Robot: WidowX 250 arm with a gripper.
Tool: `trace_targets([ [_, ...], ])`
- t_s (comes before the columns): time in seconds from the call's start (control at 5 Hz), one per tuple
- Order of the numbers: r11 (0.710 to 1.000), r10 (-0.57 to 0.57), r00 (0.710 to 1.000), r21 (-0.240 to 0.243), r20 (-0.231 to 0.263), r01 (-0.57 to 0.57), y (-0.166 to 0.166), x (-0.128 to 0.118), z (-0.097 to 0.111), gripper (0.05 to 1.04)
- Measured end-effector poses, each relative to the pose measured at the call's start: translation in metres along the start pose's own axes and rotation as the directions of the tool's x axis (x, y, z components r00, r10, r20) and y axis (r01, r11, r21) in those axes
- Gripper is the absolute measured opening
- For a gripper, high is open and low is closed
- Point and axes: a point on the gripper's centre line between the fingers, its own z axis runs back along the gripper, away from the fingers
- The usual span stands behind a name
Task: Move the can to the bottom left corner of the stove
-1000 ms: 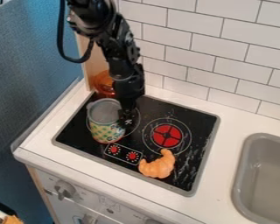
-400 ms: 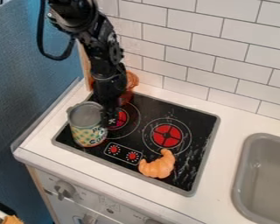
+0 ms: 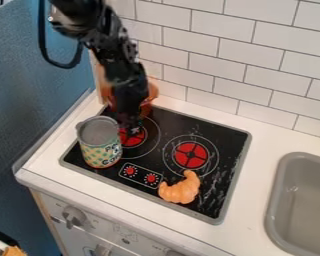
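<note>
My gripper [image 3: 130, 124] hangs low over the stove's left burner, just right of the can's upper part. The can [image 3: 101, 150], with a grey open-looking top and a green and yellow patterned label, stands upright on the black stove [image 3: 161, 127], at its lower left corner. A narrow gap shows between the can and the gripper.
An orange croissant [image 3: 181, 188] lies near the stove's front edge, right of the knob panel. Behind the arm, an orange see-through pot [image 3: 149, 95] stands by the tiled wall. A grey sink [image 3: 303, 200] is at the right.
The can moved left and slightly forward to the stove's corner, with my gripper moving left beside it. Since then the can has kept still, and the gripper has shifted slightly right, away from it.
</note>
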Motion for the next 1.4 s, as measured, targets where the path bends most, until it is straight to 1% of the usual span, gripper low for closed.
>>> trace_targets([
  [0.2,0.999,-0.023,0.998,0.027,0.056,0.021,0.010,0.019,0.019,1.000],
  [0.4,0.995,-0.029,0.999,0.098,0.033,0.026,0.021,0.020,0.039,1.000],
  [1.4,0.995,-0.029,0.999,0.099,0.030,0.026,0.021,0.020,0.039,1.000],
])
